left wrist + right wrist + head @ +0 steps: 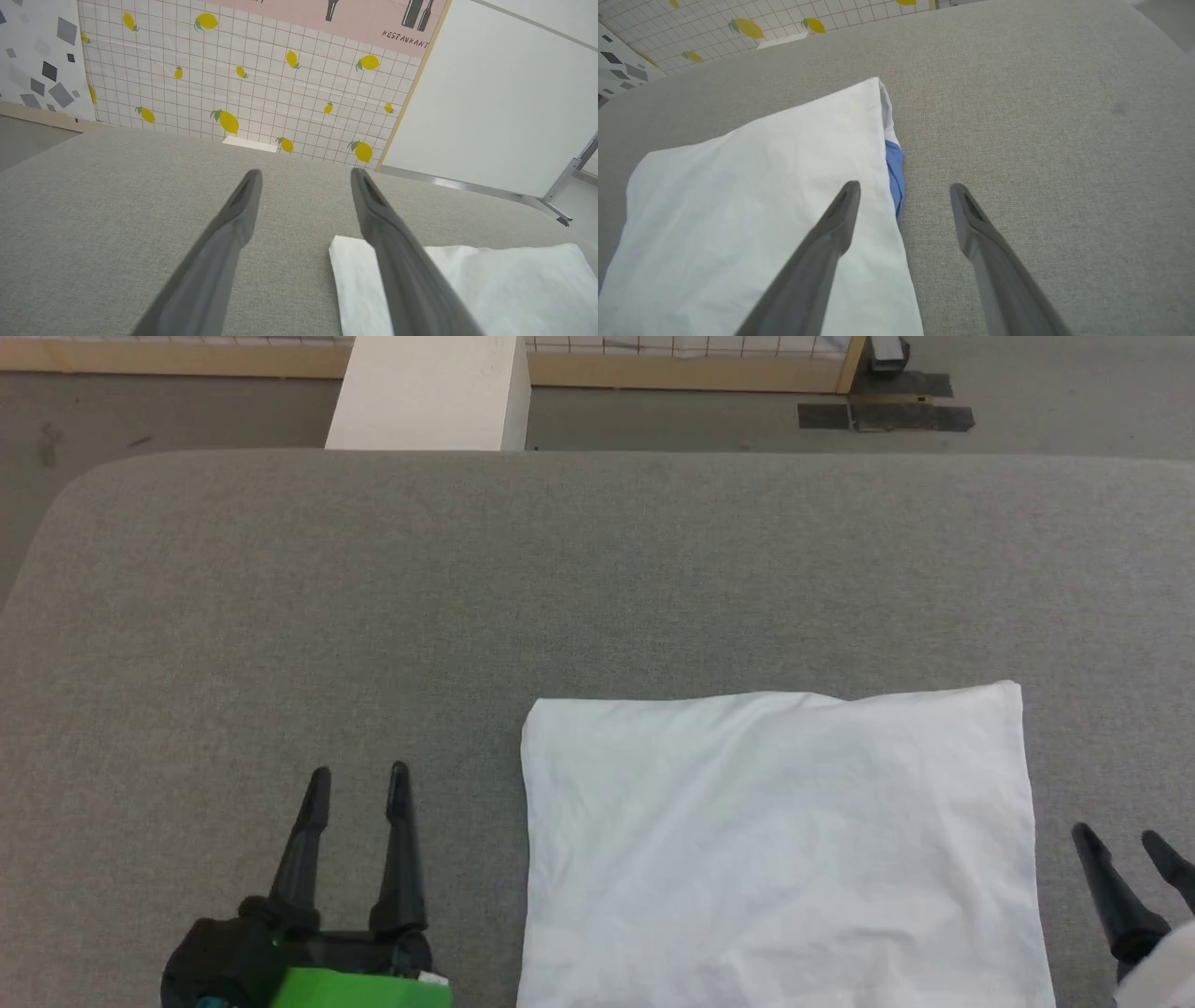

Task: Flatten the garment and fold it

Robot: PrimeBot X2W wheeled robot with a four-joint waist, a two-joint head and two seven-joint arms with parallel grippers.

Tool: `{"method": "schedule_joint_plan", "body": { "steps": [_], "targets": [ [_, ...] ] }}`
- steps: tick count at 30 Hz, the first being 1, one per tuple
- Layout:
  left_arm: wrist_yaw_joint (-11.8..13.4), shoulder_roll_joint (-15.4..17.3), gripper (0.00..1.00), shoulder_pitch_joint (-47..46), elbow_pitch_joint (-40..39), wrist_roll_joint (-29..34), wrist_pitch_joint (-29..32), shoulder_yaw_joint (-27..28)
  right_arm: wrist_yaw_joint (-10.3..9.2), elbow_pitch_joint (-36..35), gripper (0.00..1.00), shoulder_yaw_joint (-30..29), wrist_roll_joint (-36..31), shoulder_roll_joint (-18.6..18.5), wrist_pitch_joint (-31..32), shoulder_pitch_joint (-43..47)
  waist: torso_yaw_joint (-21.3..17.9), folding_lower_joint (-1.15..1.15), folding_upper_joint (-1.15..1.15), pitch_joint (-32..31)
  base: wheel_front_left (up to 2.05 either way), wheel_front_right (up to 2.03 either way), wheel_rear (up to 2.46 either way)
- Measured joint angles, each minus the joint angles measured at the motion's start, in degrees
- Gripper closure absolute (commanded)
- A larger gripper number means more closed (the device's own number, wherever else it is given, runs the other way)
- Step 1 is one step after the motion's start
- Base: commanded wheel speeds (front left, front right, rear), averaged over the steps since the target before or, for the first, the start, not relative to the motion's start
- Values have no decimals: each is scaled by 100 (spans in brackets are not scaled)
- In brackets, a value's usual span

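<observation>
Folding looks almost done, the white T-shirt lying as a rectangle on the grey worktop between the left claw and right claw, both spread wide and empty, but blue cloth still sticks out at the shirt's right edge.

The left gripper has two long black fingers, conical and tapering to rounded tips, set in a black housing. The housing carries a bright green block with a small white tag. The right gripper has matching fingers and a white casing behind them. Seen close, the fingers are matte dark grey, with a slotted recess near each tip.
</observation>
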Motion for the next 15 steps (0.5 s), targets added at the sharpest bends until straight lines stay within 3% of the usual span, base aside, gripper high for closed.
{"method": "schedule_joint_plan", "body": {
  "steps": [3,15],
  "targets": [
    [-194,-208,0,-3,-63,413,0,-43,0,449,0,142,-255,30,192,-458,87,0,0,156,0,0,0],
    [-311,-374,0,-8,-16,688,1,-80,-1,1845,0,383,-433,-74,320,-1151,397,0,0,430,0,0,0]
  ]
}}
